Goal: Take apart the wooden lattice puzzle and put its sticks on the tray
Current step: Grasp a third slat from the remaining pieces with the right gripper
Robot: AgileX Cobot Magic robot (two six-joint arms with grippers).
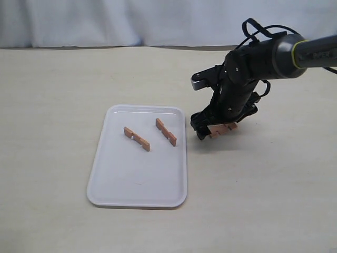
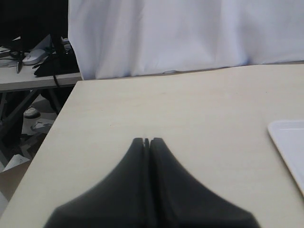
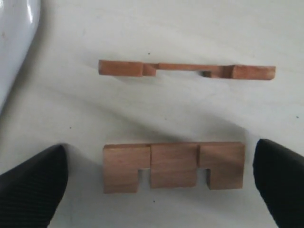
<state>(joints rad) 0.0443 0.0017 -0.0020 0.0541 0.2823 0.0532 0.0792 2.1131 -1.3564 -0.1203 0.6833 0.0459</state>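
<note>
Beige tabletop [image 1: 63,79]; white curtain [image 1: 105,21] behind; cluttered side desk [image 2: 28,78].

Bare counter [image 1: 263,200] on every side of the tray [image 1: 100,182] but the right; free to pass anywhere there. Inside the rim, near half free; far half taken by the left tray stick [image 1: 137,138] and the right tray stick [image 1: 166,132], apart, with a lane between. Just right of the tray, blocked low down by the right tool [image 3: 159,156] and its arm. Between its spread fingers [image 3: 33,194], the flat stick [image 3: 174,166], with a gap at each end. Past that, apart, the edge-on stick [image 3: 186,70]; a strip of counter between the two. Ahead of the left tool [image 2: 148,142], fingers pressed together, nothing but counter up to the tray's corner.
</note>
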